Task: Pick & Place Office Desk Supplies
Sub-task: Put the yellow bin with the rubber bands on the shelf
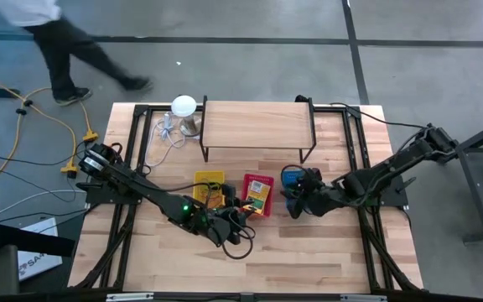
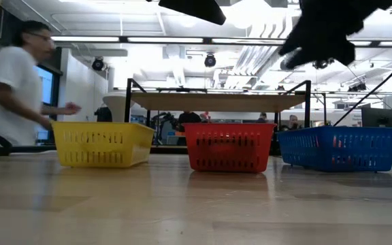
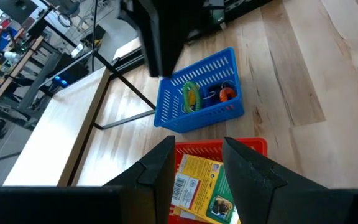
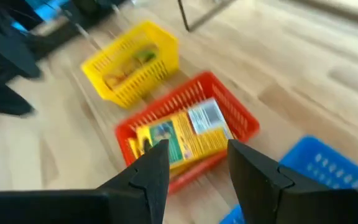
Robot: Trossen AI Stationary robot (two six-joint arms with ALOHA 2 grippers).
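Three small baskets stand in a row mid-table: yellow (image 1: 209,186), red (image 1: 258,195) and blue (image 1: 294,179). The red basket (image 3: 219,147) holds yellow-and-green card boxes (image 3: 201,186). In the blue basket (image 3: 197,93) lie green and yellow rubber bands (image 3: 190,97) and an orange ring (image 3: 227,93). The yellow basket (image 4: 132,62) holds blurred yellowish items. My left gripper (image 1: 243,222) hangs open just near of the red basket, pointing over it (image 3: 197,144). My right gripper (image 1: 294,204) hangs open by the blue basket's near side, aimed at the red one (image 4: 197,149). Neither holds anything.
A low wooden shelf on a black frame (image 1: 258,124) spans the far middle of the table. A white round-topped object with a cable (image 1: 184,109) stands to its left. A person (image 1: 65,42) walks beyond the far left corner. Bare tabletop (image 1: 309,252) lies near the front.
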